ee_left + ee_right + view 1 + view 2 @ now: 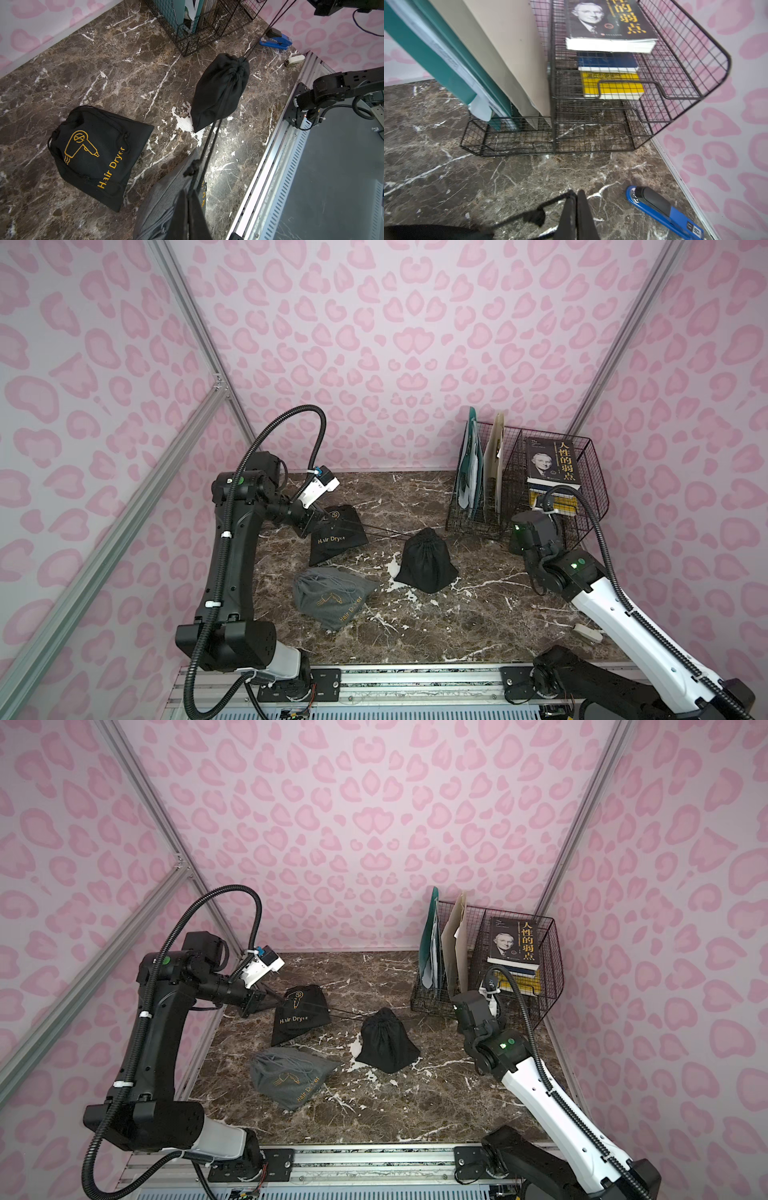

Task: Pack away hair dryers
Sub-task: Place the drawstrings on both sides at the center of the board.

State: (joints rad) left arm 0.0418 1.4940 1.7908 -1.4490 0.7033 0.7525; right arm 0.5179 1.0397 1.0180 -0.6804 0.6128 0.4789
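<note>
No hair dryers show in any view. A plain black drawstring pouch (pixel 426 562) (pixel 386 1042) (pixel 220 91) stands bunched shut at the table's middle. One of its cords (pixel 207 149) runs taut to my left gripper (pixel 189 194) (pixel 308 526), which is shut on it just past a knot. My right gripper (pixel 576 193) is shut on the other cord (pixel 554 200), high over the table in front of the wire rack. A black pouch printed "Hair Dryer" (pixel 336 537) (pixel 97 155) lies under the left gripper. A grey printed pouch (pixel 332 597) lies nearer the front.
A black wire rack (pixel 498 510) (pixel 591 135) at the back right holds upright folders and stacked books. A blue stapler (pixel 662 209) (pixel 276 40) lies by the right wall. A small white object (pixel 588 632) sits near the front right. A metal rail (pixel 415 676) runs along the front.
</note>
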